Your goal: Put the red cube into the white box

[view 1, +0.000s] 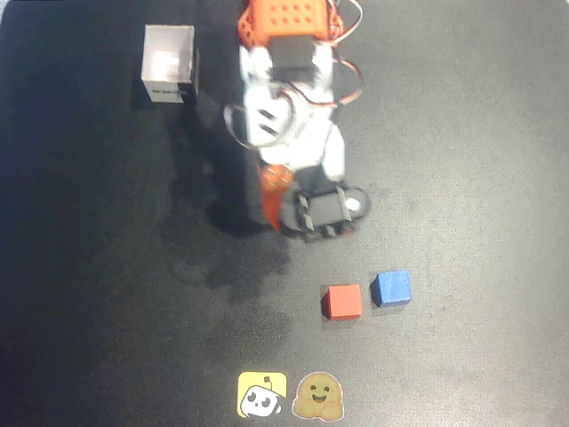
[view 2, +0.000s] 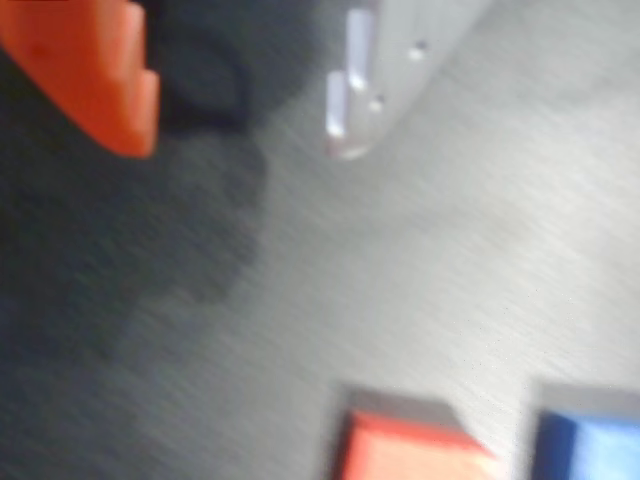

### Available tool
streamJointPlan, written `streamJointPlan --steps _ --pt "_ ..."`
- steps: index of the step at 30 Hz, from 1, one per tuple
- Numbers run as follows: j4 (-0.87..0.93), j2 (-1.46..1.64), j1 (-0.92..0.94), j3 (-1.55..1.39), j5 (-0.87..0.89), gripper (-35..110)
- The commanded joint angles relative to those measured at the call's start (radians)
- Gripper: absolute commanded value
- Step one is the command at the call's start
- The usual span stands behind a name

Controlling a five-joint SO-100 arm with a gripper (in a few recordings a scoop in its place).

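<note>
One dark label on the white box is unreadable; gripper fingers stand apart.

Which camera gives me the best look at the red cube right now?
The overhead view: the red cube sits whole and sharp on the black table, just left of the blue cube. The wrist view catches only its blurred top edge at the frame bottom.

The white box carries a dark printed label on its near side in the overhead view, too small and blurred to read; two picture stickers, a yellow one and a smiling face, lie on the table without lettering.
</note>
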State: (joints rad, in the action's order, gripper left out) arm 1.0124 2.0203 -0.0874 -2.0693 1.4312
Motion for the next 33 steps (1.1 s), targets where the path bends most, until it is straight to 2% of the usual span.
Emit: streamJointPlan --steps 1,6,19,33 --pt "-0.028 -0.087 -0.037 0.104 0.025 14" --pt "-0.021 -0.245 -0.063 0.249 0.026 14" --pt "-0.069 -0.457 -0.115 0.387 0.067 15" --pt "-0.104 -0.537 -0.149 0.417 0.130 18"
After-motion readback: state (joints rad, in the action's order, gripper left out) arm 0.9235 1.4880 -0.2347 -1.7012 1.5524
